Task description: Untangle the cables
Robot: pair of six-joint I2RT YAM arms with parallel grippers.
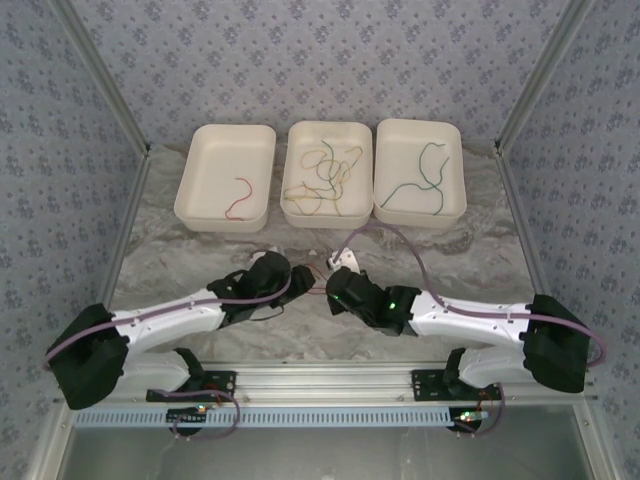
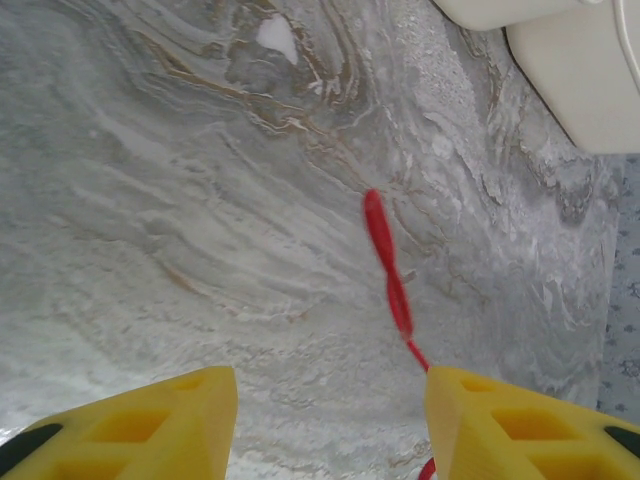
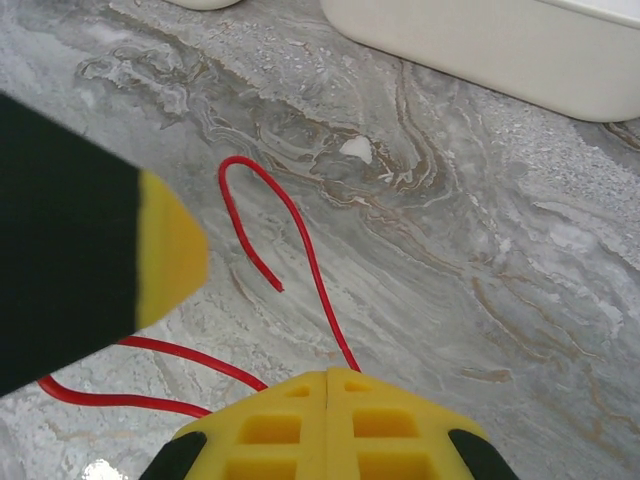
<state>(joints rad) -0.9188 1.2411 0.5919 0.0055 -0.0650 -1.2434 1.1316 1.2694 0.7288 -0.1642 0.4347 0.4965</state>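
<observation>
Red cable (image 3: 312,262) between right tool (image 3: 328,378) closed tips

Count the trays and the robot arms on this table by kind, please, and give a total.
White rectangular plastic trays: 3
Black-and-white robot arms: 2
Total: 5

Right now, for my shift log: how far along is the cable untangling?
Done: one red cable lies alone in the left tray, one green cable alone in the right tray. In hand: the right pincer is shut on a second red cable over the table, the left pincer open near it. Left: the yellow-olive tangle in the middle tray.
</observation>
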